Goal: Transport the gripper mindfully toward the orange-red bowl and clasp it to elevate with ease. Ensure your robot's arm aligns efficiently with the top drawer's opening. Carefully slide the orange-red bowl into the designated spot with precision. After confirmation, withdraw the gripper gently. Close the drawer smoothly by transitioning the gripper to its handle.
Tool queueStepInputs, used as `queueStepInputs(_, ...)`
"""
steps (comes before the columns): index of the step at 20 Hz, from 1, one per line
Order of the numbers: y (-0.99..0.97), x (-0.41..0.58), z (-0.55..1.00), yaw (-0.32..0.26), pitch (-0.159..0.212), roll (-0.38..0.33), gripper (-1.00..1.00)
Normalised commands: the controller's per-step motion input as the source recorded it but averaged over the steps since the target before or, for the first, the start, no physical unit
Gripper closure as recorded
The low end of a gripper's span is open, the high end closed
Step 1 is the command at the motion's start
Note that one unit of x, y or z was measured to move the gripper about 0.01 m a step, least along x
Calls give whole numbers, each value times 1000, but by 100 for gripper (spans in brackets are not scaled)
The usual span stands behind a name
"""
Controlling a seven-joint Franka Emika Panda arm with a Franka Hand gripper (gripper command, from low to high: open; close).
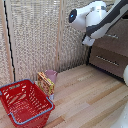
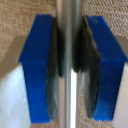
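Jaws clamped on silver handle (image 2: 68, 75) of top drawer (image 1: 111, 42).

Wrist view: blue-tipped fingers (image 2: 40, 65) pressed against both sides of thin silver bar, dark pads touching it, woven beige surface behind. Exterior view: robot's arm (image 1: 97, 19) reaching to dark-brown drawer unit at exterior view's right, gripper (image 1: 88, 41) at drawer front. Red lattice basket (image 1: 24, 102) on wooden floor (image 1: 85, 95) at lower left, pink cup (image 1: 51, 76) and yellow box (image 1: 45, 83) just beside it. Orange-red bowl not seen anywhere.
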Motion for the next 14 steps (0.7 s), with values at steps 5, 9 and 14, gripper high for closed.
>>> queueStepInputs(5,-805,331,586,-1,9,139,100)
queueStepInputs(9,-823,224,421,-12,-2,117,100)
queueStepInputs(14,-749,179,252,-4,-31,68,100)
